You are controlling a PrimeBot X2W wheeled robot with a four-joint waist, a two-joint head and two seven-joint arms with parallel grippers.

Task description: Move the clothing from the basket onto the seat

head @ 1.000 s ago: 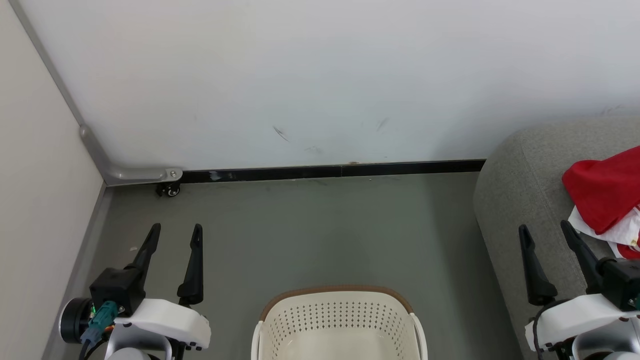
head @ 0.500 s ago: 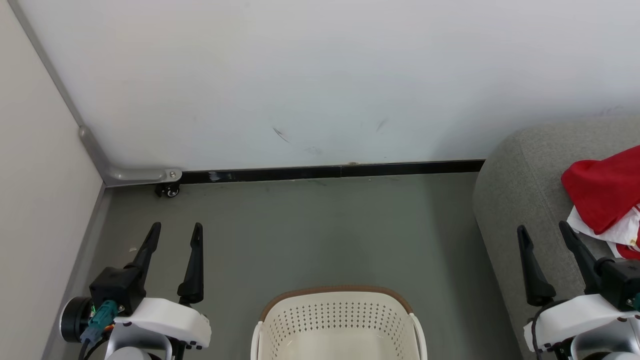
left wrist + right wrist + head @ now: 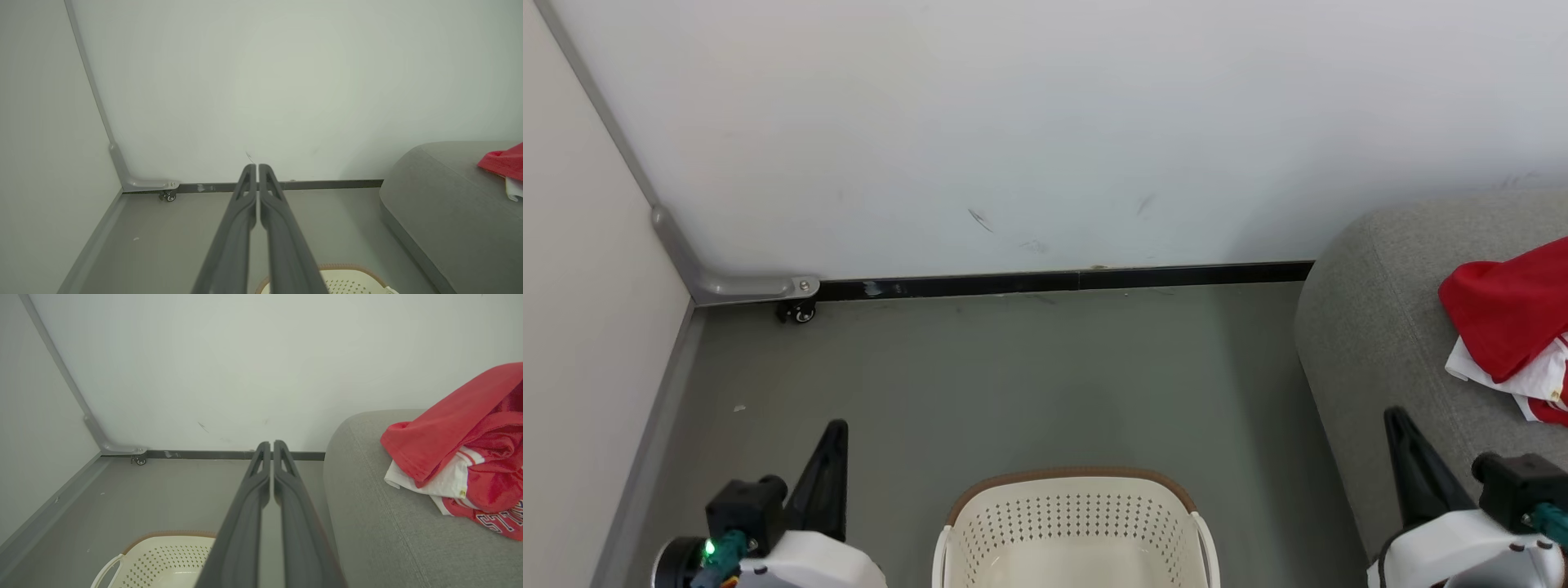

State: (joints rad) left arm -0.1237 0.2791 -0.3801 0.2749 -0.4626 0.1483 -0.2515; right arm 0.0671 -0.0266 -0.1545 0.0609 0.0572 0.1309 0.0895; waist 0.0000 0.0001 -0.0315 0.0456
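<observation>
Clothing (image 3: 457,420) lies on the seat (image 3: 367,522), right side; basket (image 3: 1078,523) looks empty; left hand (image 3: 257,168) and right hand (image 3: 271,444), both closed on nothing, should tuck away gently

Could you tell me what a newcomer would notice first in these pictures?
The red clothing heaped on the grey seat at the right stands out most. Next, the cream basket on the floor at bottom centre, no clothing showing in it. The left gripper and right gripper are shut, empty.
</observation>
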